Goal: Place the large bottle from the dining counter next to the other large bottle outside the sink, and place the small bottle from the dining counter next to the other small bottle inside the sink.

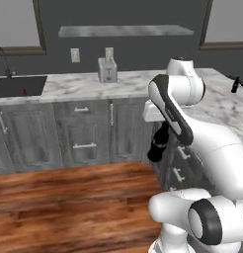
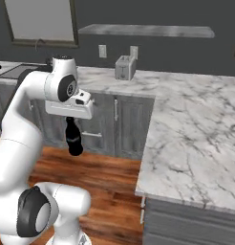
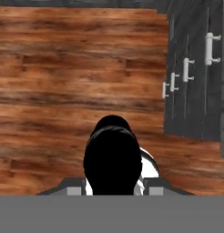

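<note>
Wood floor (image 1: 69, 197), grey cabinets (image 1: 84, 136)

Wood plank floor (image 1: 69, 202) — reddish-brown, strongly grained, across the lower left of the left base view. Grey panelled cabinets (image 1: 84, 133) run along its far edge, with pale bar handles (image 1: 84, 146) on the drawer fronts. A grey toaster (image 1: 107, 70) stands upright on the back worktop, upper centre, just below two wall outlets (image 1: 75, 55). A marble shelf (image 1: 124, 30) is fixed to the dark wall above. Framed windows (image 1: 17, 24) sit in the upper corners — panes pale, detail indistinct.
</note>
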Motion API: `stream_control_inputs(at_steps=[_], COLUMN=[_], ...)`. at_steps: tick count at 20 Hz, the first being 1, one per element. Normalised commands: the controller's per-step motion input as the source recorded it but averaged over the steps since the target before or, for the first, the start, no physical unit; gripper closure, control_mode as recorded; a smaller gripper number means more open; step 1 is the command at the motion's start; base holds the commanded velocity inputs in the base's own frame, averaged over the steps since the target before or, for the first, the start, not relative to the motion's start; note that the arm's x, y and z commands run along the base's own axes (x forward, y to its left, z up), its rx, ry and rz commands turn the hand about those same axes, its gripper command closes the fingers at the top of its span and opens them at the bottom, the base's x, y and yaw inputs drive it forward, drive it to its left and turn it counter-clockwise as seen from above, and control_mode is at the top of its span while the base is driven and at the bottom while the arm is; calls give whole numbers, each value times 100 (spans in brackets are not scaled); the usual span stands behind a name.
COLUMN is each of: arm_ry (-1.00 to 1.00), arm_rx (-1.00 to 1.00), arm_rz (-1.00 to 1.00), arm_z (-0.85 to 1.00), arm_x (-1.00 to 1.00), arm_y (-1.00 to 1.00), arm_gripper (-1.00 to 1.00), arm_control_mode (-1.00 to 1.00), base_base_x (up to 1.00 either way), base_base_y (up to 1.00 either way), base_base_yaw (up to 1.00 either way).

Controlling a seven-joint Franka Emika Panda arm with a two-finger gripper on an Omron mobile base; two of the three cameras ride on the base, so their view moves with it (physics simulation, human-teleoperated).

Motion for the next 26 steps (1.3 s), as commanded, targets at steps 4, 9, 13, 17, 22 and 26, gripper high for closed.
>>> stream_control_inputs(at_steps=[4,9,13,17,22,26], arm_ry=[0,0,0,0,0,0], arm_rx=[0,0,0,0,0,0], arm_rz=[0,0,0,0,0,0], arm_z=[0,0,0,0,0,0], arm_x=[0,0,0,0,0,0], arm_y=[0,0,0,0,0,0], arm_gripper=[100,100,100,100,100,100], arm_control_mode=[100,100,100,100,100,100], base_base_x=[40,64,65,76,39,11], base_base_y=[100,100,100,100,100,100], base_base_yaw=[-31,-31,-27,-21,-11,-3])
